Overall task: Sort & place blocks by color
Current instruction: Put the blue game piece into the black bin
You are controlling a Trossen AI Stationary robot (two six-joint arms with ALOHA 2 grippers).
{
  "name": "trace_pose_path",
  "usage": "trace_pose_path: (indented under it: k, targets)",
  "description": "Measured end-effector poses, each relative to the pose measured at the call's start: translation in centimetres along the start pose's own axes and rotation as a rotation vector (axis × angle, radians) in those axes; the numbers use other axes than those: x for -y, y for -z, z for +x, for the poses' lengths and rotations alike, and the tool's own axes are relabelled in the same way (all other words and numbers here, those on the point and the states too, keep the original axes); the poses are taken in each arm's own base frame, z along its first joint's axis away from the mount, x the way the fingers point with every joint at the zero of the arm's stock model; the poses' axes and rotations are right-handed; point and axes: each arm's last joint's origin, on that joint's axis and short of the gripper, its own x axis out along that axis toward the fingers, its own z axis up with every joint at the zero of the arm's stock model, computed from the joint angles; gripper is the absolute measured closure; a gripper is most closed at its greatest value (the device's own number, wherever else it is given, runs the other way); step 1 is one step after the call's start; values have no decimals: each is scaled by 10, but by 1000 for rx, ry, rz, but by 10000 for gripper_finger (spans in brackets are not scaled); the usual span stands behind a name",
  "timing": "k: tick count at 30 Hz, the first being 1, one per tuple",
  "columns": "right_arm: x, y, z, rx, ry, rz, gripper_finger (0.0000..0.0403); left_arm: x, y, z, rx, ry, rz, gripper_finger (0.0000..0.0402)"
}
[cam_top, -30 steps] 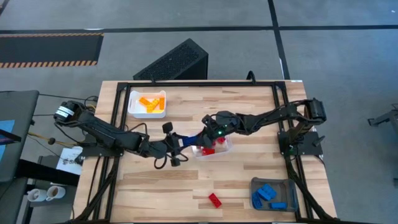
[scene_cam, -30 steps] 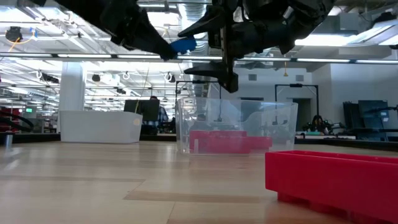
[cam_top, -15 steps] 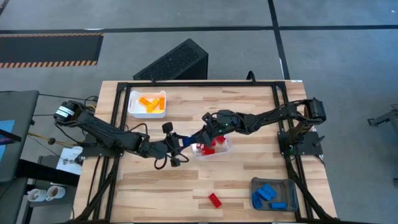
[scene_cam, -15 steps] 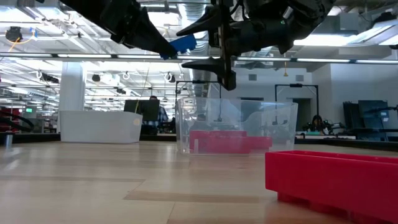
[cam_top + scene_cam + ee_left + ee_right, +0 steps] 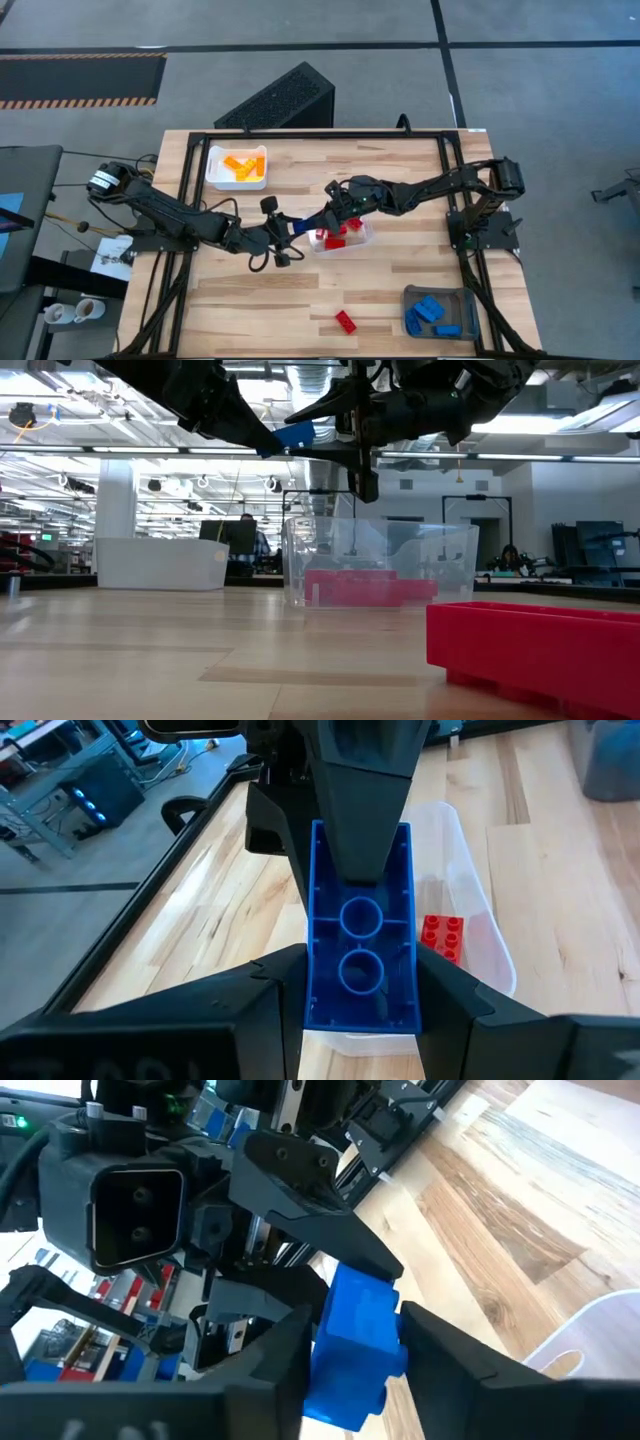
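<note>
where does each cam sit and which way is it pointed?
High: overhead, straight down on the table; both arms, left gripper, right gripper.
Low: table height, level past the clear bin into the room; both grippers overhead.
Left wrist: along its own fingers at the blue block, bin beyond.
Right wrist: along its own fingers at that block, left arm behind.
Shared: all four show the block between both grippers.

Table point(image 5: 400, 180): light wood, visible grain, faint satin sheen. Blue block point(image 5: 360, 935): smooth moulded plastic, slightly glossy, hollow underside with round tubes. Left gripper point(image 5: 360, 1020) fingers: matt black plastic. Clear bin point(image 5: 380, 560): transparent glossy plastic. Red block point(image 5: 540, 645) in foreground: smooth, low-gloss plastic. White tray point(image 5: 215, 175): opaque smooth plastic.
</note>
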Motion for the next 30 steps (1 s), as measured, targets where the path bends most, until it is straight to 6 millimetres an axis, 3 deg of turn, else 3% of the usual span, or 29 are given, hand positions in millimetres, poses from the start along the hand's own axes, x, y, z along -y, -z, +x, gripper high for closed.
trace_pose_path:
  k: [8,21,26,30]
  targets:
    - [3,-1,-1,-18,-2,16,306,0,0,0,-1,-20,10,286]
    - [12,-7,-4,-99,-46,-11,306,6,-10,-9,44,-26,1,183]
    - [-2,-8,-16,-188,-108,-63,305,6,-22,-31,109,12,-23,170]
    - [-29,-3,-36,-232,-116,-153,305,1,-23,-48,176,44,-45,169]
